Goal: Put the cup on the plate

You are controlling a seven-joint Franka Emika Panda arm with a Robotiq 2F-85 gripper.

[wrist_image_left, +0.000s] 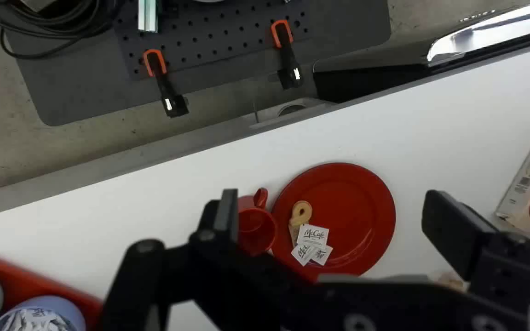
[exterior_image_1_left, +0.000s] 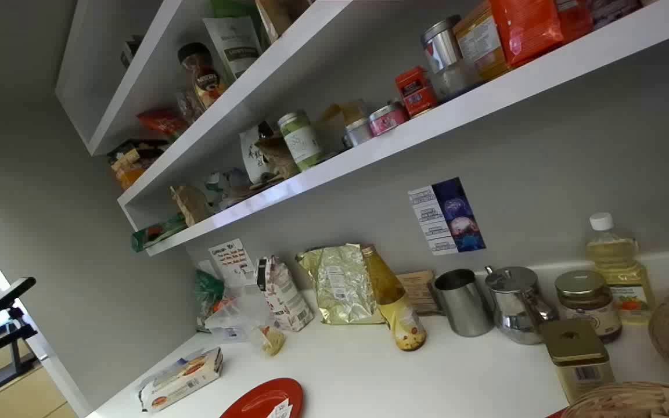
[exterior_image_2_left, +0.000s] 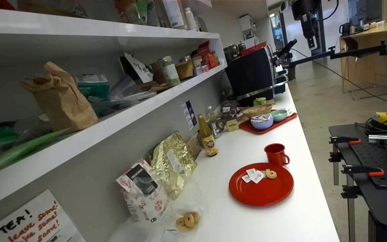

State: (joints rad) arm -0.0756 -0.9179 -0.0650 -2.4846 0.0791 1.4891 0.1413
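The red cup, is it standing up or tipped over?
Upright: in an exterior view, the red cup has its open rim at the top.

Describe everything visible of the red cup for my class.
The cup is plain red, glossy, ceramic by its look, with one loop handle and a round open mouth. It stands upright on the white counter, beside the plate, not on it; whether they touch is unclear. In the wrist view the gripper hides part of it but does not hold it.
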